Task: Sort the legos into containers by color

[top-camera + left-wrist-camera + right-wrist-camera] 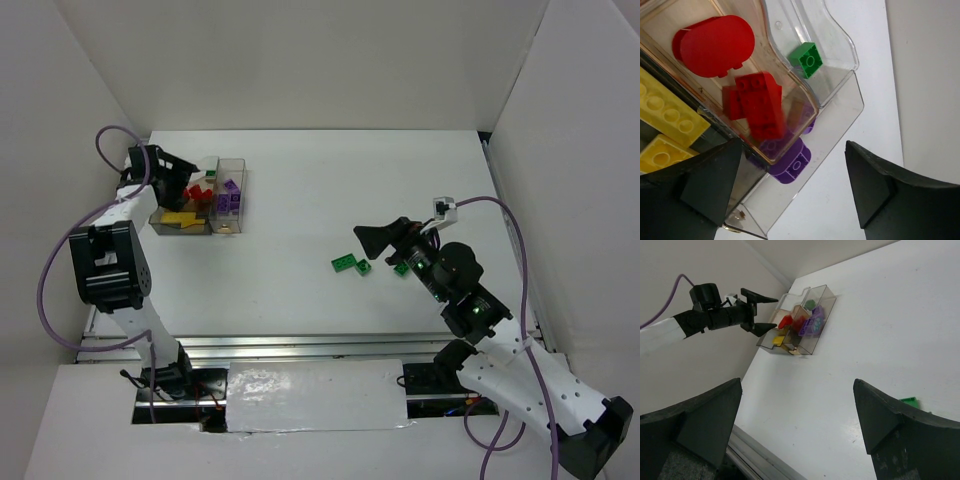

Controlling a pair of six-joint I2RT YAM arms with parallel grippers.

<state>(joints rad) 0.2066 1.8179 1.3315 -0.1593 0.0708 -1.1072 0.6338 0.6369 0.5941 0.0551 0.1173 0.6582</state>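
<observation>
**Both grippers spread and empty; three green bricks lie loose on the table**

Top external view: the clear box stands near the table's left edge, toward the far left corner. It holds red, yellow and purple bricks. The left gripper hangs over the box's left side. Right of the table's middle lie a long green brick and a small green brick just beside it. A third green brick sits close under the right gripper. Bare table runs between these bricks and the box, so a carry across looks unobstructed. White walls close the left, far and right edges, and the box has little room on its left.

Left wrist view: the left gripper's fingers are spread wide above the box with nothing between them. Inside are a red rounded brick, a blurred red brick, yellow bricks, a purple brick and a green square brick in its own end compartment.

Right wrist view: the right gripper's fingers are also apart and empty. A green brick peeks out beside the right-hand one, and the box is well apart across the table.

The bricks are probably light, stiff and smooth-sided. Pinching across two flat side walls, low down, should hold better than gripping over the studs. The thin-walled box could slide if nudged.
</observation>
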